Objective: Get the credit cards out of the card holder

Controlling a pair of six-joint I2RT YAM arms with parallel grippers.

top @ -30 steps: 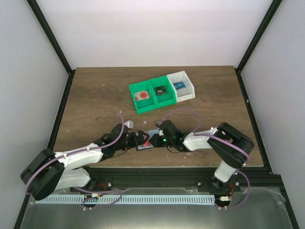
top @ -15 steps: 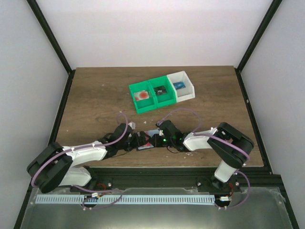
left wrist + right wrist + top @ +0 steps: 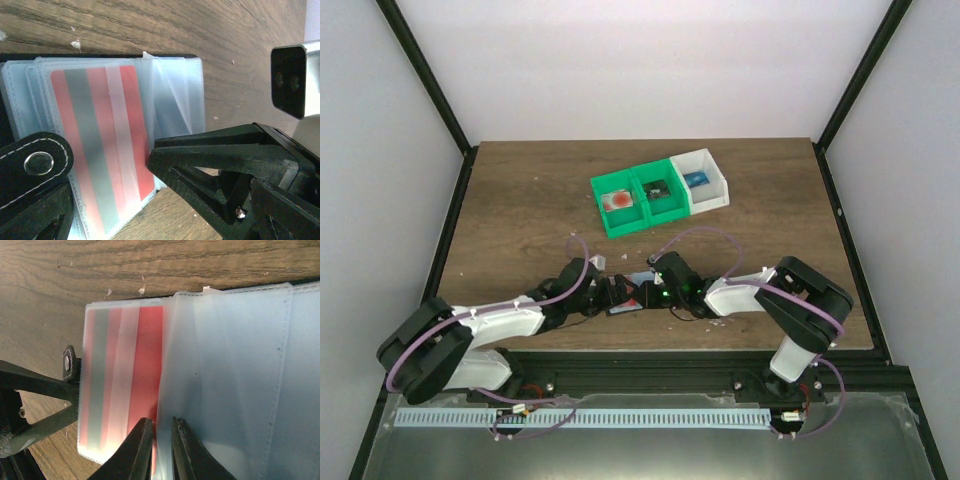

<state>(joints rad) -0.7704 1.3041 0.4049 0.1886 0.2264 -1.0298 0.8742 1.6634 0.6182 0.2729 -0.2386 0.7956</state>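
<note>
The card holder (image 3: 628,301) lies open near the front edge of the table, between my two grippers. In the left wrist view its clear sleeves (image 3: 175,95) fan out, and a red credit card (image 3: 100,125) with grey stripes sits inside one. My left gripper (image 3: 107,175) is open, with one finger on each side of the red card. One fingertip (image 3: 152,159) touches the card's edge. The holder's black snap strap (image 3: 35,162) lies over the other finger. My right gripper (image 3: 162,432) is pinched on the edge of a clear sleeve (image 3: 230,365) beside the red card (image 3: 147,350).
Two green bins (image 3: 620,205) and a white bin (image 3: 704,181) stand in a row at the back middle of the table, each with a small item inside. The two grippers, left (image 3: 610,294) and right (image 3: 653,291), are almost touching over the holder. The table's front edge is just below them.
My left arm has swung its elbow inward and pushed its gripper a little further right onto the card holder. The right arm and the holder have stayed put.
</note>
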